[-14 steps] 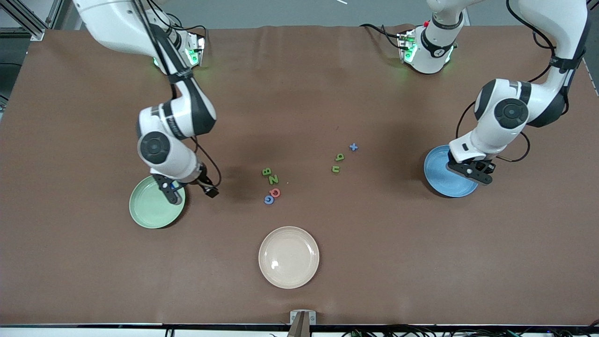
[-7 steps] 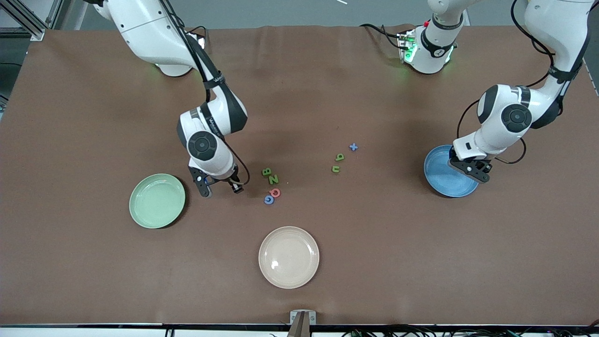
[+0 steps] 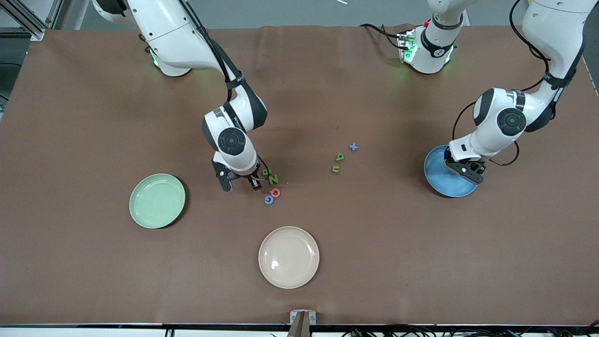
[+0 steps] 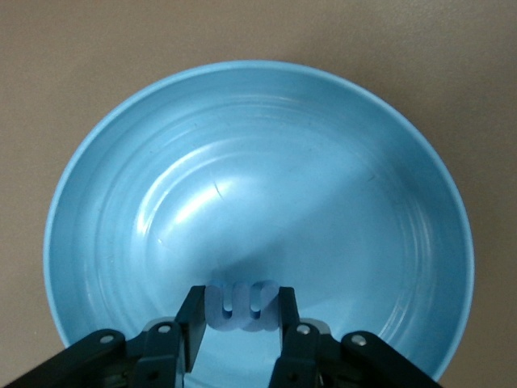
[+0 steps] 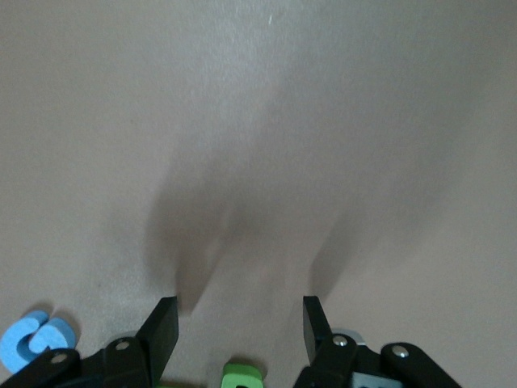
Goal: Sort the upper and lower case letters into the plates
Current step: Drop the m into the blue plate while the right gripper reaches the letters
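A pale blue letter piece (image 4: 241, 305) is clamped between the fingers of the left gripper (image 3: 464, 170), which is held over the sky blue plate (image 3: 437, 180) at the left arm's end of the table. The right gripper (image 3: 241, 181) is seen with its fingers spread apart and nothing between them, low over the bare brown table (image 3: 374, 257) just beside a cluster of letters: a green Z (image 3: 273, 179), a red letter (image 3: 275, 192) and a blue letter (image 3: 268, 200), the last lying nearest the front camera. A second group is found toward the left arm's end: a green u (image 3: 335, 169), another green letter (image 3: 339, 157) and a small blue cross-shaped piece (image 3: 354, 147). The mint green plate (image 3: 157, 201) is seen at the right arm's end, and a cream plate (image 3: 288, 257) lies nearest the front camera.
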Controlling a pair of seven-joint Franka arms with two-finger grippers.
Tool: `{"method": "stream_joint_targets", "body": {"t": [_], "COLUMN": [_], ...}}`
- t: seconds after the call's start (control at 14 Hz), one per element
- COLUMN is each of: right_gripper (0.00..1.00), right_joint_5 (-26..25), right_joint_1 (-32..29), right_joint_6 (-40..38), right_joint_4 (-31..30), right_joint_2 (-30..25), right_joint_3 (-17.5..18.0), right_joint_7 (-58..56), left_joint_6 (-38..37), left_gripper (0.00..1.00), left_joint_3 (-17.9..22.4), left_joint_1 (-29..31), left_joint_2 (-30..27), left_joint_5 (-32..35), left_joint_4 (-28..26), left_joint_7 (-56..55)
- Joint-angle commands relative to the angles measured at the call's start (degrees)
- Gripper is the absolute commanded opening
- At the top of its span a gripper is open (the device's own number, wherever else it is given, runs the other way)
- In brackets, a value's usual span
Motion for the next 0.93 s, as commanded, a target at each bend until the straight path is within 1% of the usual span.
{"method": "stream_joint_targets", "body": {"t": [0.0, 0.21, 0.29, 0.36, 0.43, 0.5, 0.57, 0.64, 0.71, 0.86], "right_gripper": [0.69, 0.68, 0.67, 0.67, 0.66, 0.63, 0.61, 0.61, 0.61, 0.61], "right_joint_5": [0.12, 0.21, 0.21, 0.21, 0.21, 0.21, 0.21, 0.21, 0.12, 0.03], "right_joint_1": [1.91, 3.23, 3.58, 3.93, 4.11, 4.28, 4.46, 4.55, 4.46, 4.20], "right_joint_6": [0.47, 0.82, 1.26, 1.43, 1.61, 1.96, 2.05, 2.05, 2.05, 2.05], "right_joint_4": [0.58, 0.76, 0.76, 0.76, 0.76, 0.76, 0.76, 0.76, 0.76, 0.76], "right_joint_2": [0.44, 0.44, 0.44, 0.44, 0.52, 0.61, 0.79, 0.96, 1.05, 1.14], "right_joint_3": [-0.62, -0.62, -0.53, -0.62, -0.53, -0.53, -0.62, -0.62, -0.62, -0.62], "right_joint_7": [3.19, 5.30, 5.66, 6.45, 6.89, 6.89, 6.89, 6.89, 6.81, 6.63], "left_joint_6": [0.79, 0.88, 0.88, 0.79, 0.79, 0.35, -1.04, -3.75, -6.83, -12.46], "left_gripper": [0.30, 0.30, 0.32, 0.38, 0.63, 0.92, 1.00, 1.00, 1.00, 1.00], "left_joint_3": [-0.21, -0.13, -0.13, -0.13, -0.13, -0.21, -0.47, -1.09, -3.53, -8.71], "left_joint_1": [0.67, 0.67, 0.67, 0.67, 0.67, 0.67, 0.59, 0.41, 0.50, 0.50], "left_joint_2": [-0.36, 0.26, 0.17, 0.08, -0.18, -1.14, -3.06, -4.65, -6.06, -7.38], "left_joint_5": [0.87, 0.87, 0.87, 0.87, 0.87, 0.95, 0.95, 0.87, 0.00, -1.94], "left_joint_4": [-0.75, -0.75, -0.75, -0.66, -0.66, -0.66, -0.66, -0.23, 0.30, 2.14], "left_joint_7": [0.25, 0.25, 0.25, -0.01, -0.10, 0.07, -0.27, -0.36, -0.80, -6.74]}}
